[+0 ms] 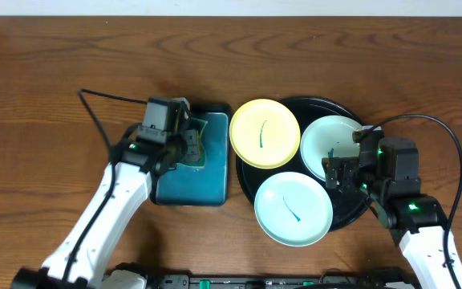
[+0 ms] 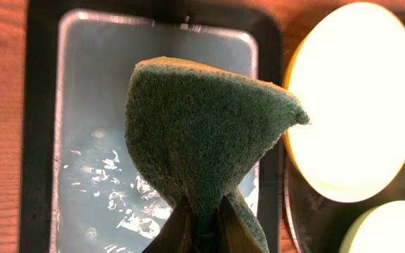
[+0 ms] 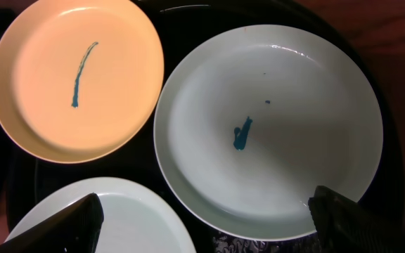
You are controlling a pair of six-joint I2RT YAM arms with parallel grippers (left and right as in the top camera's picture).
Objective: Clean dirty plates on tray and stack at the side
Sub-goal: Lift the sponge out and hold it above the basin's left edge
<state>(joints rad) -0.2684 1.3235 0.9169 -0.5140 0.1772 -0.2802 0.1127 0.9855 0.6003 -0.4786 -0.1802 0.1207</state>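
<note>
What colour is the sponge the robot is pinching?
Dark green; the sponge shows best in the left wrist view.

Ahead of the left gripper [image 2: 201,228], much of the dish [image 2: 90,91] is hidden by the sponge [image 2: 202,126], and the yellow plate [image 2: 354,105] to its right is washed out by glare. Between the jaws of the right gripper [image 3: 206,214], the nearest mint plate [image 3: 118,211] is cut off by the view's lower edge. The tray [image 3: 188,10] is largely covered.

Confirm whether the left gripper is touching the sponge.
Touching. The left wrist view shows the left gripper shut, pinching the sponge at its lower end, over the dish.
</note>
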